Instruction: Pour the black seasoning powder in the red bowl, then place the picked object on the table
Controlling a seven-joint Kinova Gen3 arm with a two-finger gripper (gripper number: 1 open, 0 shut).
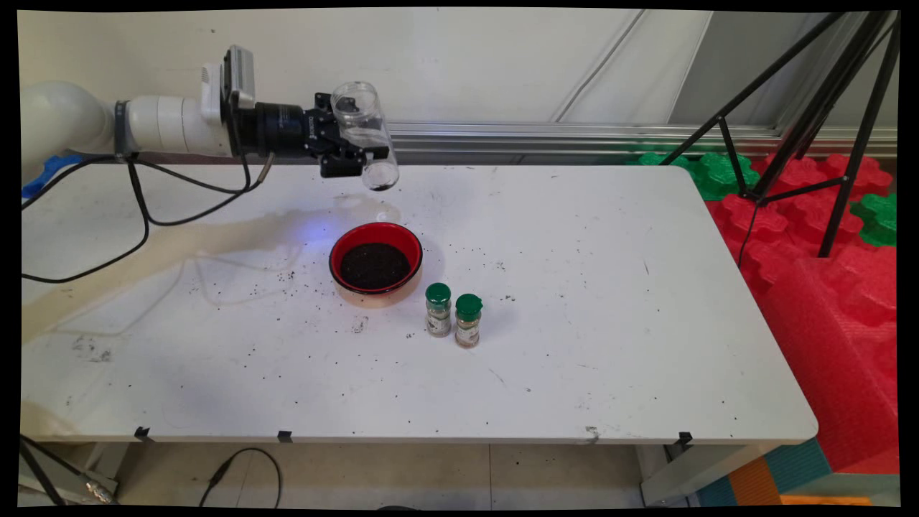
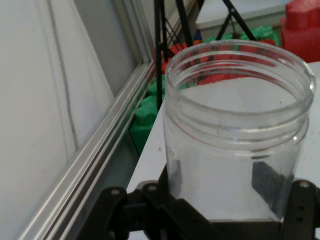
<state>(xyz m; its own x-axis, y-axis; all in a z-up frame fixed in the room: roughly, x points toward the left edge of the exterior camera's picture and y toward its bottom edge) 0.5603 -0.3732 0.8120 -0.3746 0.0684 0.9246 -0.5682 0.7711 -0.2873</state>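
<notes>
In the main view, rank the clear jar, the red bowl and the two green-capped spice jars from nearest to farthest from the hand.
1. Clear jar: gripped in the hand.
2. Red bowl: on the table below it.
3. Left spice jar: beyond the bowl.
4. Right spice jar: just past the left one.

table (image 1: 610, 345): white, scattered with dark specks, most of them around the bowl
bowl (image 1: 375, 266): red, near table centre, filled with dark granules
spice jars (image 1: 453, 314): two, green caps, upright, just right of and nearer than the bowl, close side by side
foam blocks (image 1: 826, 287): red and green, right of the table
tripod (image 1: 811, 115): black, right of the table, standing on the foam blocks
rail (image 1: 574, 136): metal, along the wall behind the table
</notes>
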